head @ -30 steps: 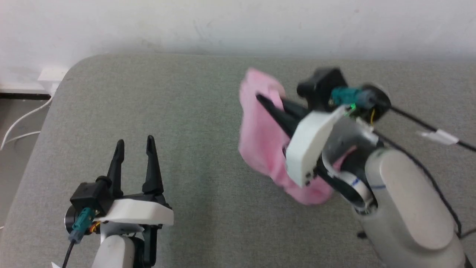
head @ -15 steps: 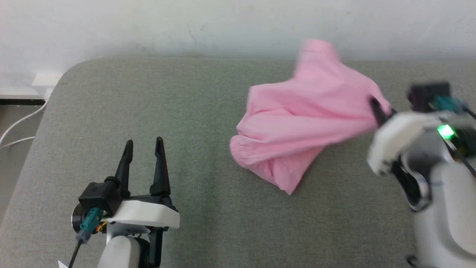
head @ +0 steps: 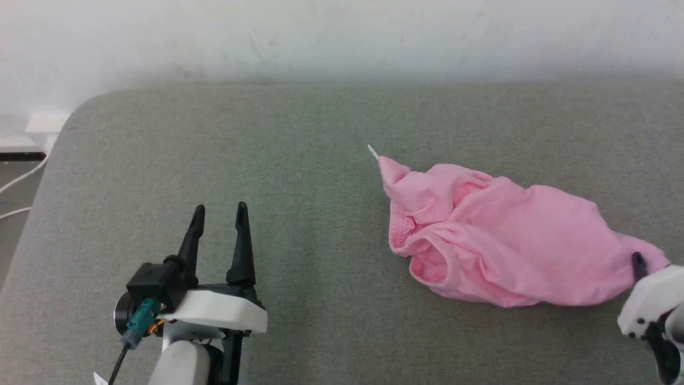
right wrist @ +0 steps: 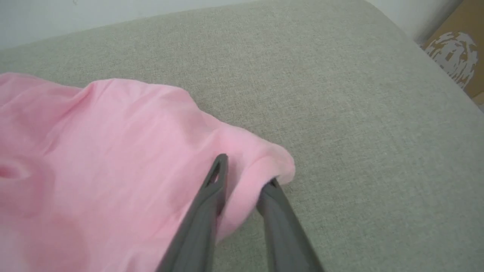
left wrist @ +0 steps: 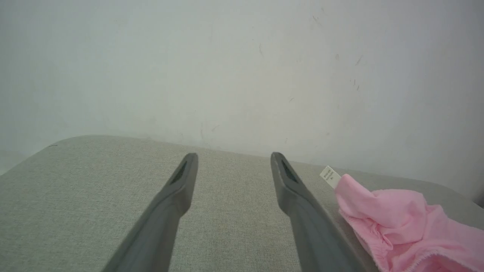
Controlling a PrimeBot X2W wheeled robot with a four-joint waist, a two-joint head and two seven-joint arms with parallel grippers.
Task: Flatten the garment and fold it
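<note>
The garment [head: 507, 251] is a pair of light pink shorts lying crumpled on the grey padded surface [head: 267, 133], right of centre. Its gathered waistband faces left and a small white label [head: 372, 151] sticks up at its far left tip. My right gripper [right wrist: 245, 170] is at the garment's [right wrist: 94, 151] right end. Its jaws stand slightly parted, with a fold of pink cloth between them. In the head view one dark fingertip of the right gripper [head: 638, 262] shows against that end. My left gripper [head: 220, 208] stands open and empty at the lower left, well apart from the garment [left wrist: 408, 226].
A white wall [head: 342, 37] runs behind the padded surface. The surface's rounded left corner drops off towards white cables [head: 16, 187] on the floor. A brown cardboard box [right wrist: 453, 60] stands past its right edge. Bare grey fabric lies between my left gripper [left wrist: 233, 158] and the label [left wrist: 330, 176].
My right arm swung the garment from held up in the air out to the right and down onto the surface, where it now lies spread. Its jaws have parted. The camera shifted slightly.
</note>
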